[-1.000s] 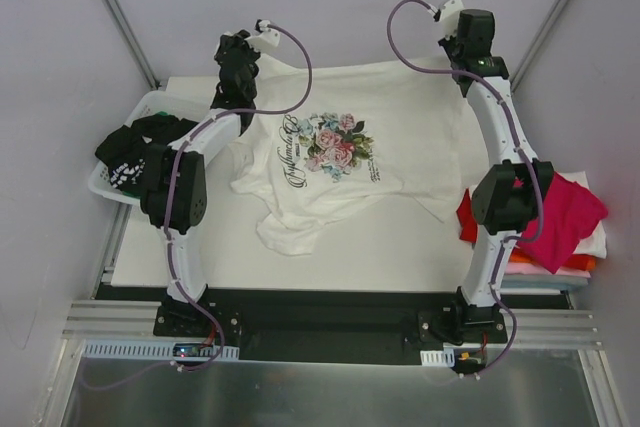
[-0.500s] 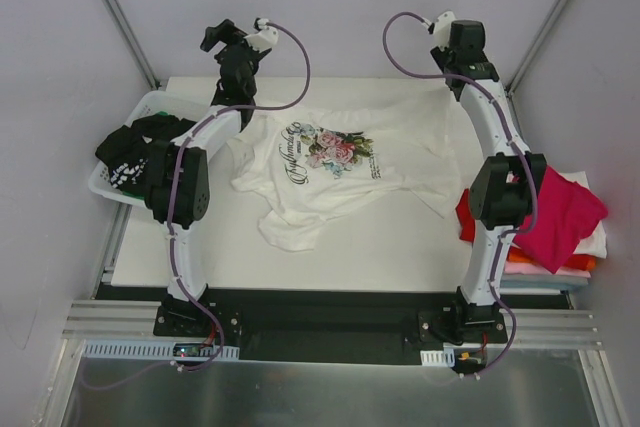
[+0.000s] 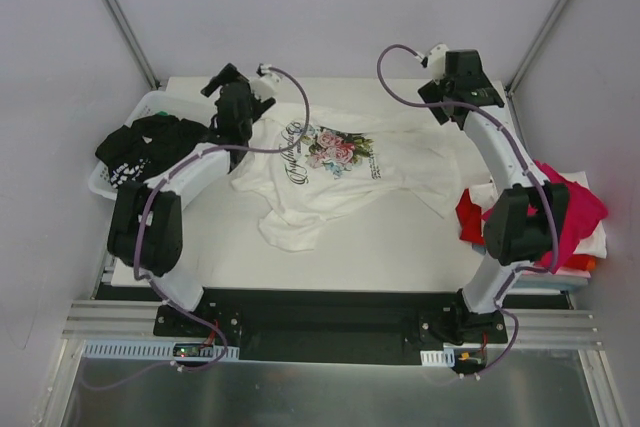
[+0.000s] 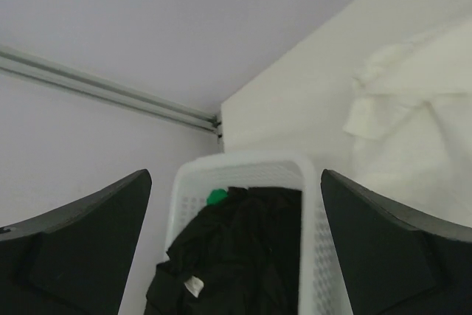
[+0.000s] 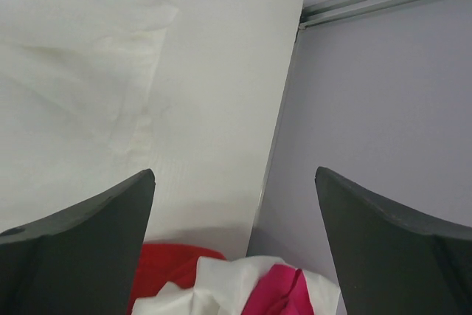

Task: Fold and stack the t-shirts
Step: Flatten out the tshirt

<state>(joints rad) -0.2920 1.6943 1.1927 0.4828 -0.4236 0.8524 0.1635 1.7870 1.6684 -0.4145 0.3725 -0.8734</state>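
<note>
The white floral-print t-shirt (image 3: pixel 330 159) lies spread on the table, a sleeve sticking out toward the front left. My left gripper (image 3: pixel 238 94) hovers over its far left shoulder, open and empty; the left wrist view shows the shirt's sleeve (image 4: pixel 413 123) to the right of the jaws. Above the far right hem corner, my right gripper (image 3: pixel 452 79) is also open and holds nothing; the white cloth (image 5: pixel 66 71) lies to its upper left. A black t-shirt (image 3: pixel 150 142) (image 4: pixel 236 256) fills the basket. Magenta (image 3: pixel 570 209), red (image 3: pixel 468 215) and orange t-shirts are piled at the right edge.
The white plastic basket (image 3: pixel 100 182) (image 4: pixel 243 171) stands at the table's left edge, right under the left gripper's line of sight. The pile at the right overhangs the table edge (image 5: pixel 276 153). Grey walls close in on both sides and behind.
Both grippers went from shut on the white shirt's far corners to open, letting it drop flat. Both wrists have since swung back and turned outward.
</note>
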